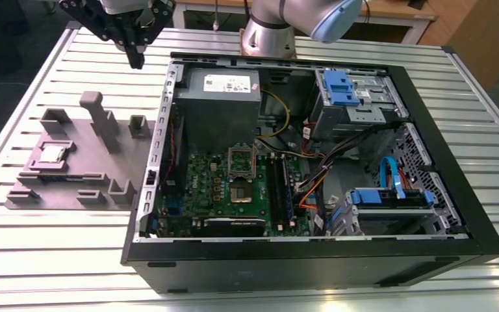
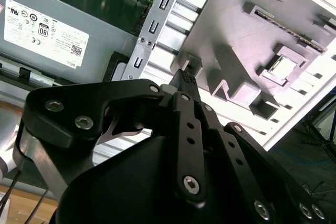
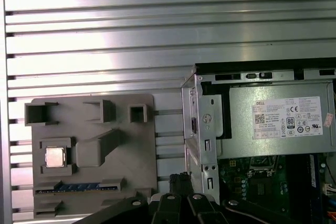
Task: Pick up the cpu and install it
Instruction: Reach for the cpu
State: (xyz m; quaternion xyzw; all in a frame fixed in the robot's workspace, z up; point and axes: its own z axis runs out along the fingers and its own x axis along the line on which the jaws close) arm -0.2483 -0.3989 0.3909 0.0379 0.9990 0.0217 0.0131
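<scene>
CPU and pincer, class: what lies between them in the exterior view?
In the exterior view, bare slatted table and then the grey holder's upright posts lie between the pincer and the cpu.

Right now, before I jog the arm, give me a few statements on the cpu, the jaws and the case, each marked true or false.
1. The cpu lies in a recess of the grey holder, outside the computer case. True.
2. The jaws are clamped on the cpu. False: the gripper hangs above the table near the case's corner, apart from the cpu, its jaws shut on nothing.
3. The computer case is closed up. False: its side is open and the motherboard shows inside.
4. The grey holder lies at the exterior view's left of the case. True.
</scene>
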